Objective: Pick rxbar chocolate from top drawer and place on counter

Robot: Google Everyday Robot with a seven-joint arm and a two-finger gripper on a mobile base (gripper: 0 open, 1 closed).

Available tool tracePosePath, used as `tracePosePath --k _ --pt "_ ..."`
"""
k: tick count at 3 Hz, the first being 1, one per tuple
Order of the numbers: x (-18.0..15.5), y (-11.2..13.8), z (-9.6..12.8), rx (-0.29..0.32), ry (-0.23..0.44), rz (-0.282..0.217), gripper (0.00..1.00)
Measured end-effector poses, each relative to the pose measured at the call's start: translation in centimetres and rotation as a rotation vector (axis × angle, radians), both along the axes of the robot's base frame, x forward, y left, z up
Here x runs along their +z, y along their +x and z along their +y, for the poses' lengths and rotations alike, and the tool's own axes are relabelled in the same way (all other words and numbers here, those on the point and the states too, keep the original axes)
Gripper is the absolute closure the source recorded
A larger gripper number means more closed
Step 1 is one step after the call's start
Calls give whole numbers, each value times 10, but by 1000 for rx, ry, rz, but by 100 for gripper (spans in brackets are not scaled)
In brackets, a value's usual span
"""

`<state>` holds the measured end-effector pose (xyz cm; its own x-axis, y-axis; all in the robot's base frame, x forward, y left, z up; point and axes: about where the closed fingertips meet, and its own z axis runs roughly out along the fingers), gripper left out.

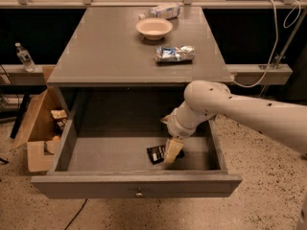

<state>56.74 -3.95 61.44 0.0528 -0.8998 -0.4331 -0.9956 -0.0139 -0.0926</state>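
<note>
reaching into the drawer: the grasp on the bar is the step in hand

the top drawer (96, 153) stands pulled open, its front panel and small knob (139, 193) toward the camera. the rxbar chocolate (155, 153) lies flat on the drawer floor, right of centre and close to the front wall. the white arm bends down from the right, and the gripper (172, 152) is down at the bar, over its right-hand part. whether it is open around the bar or closed on it, i cannot tell, as it reads as one pale shape against the black wrapper.

the step looks like the pick itself. nothing is lifted, and the bar sits on the drawer floor.

the bar's long axis runs roughly side to side, near parallel to the drawer front, with a slight skew. one end points to the left wall and the other shows just past the gripper's right side. a grasp across the short width should suit it.

the next move calls for a firm hold, then a straight lift that clears the front wall and the counter's edge above. the counter (105, 56) has bare room at its front left, well apart from the bowl (154, 28) and the foil packet (174, 53).
</note>
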Motion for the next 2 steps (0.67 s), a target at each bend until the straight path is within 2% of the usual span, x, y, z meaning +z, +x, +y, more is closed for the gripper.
tracePosePath --k 1,2 --pt "-13 1 -1 10 -3 -9 0" --pt "-27 -1 -5 14 -2 -25 19"
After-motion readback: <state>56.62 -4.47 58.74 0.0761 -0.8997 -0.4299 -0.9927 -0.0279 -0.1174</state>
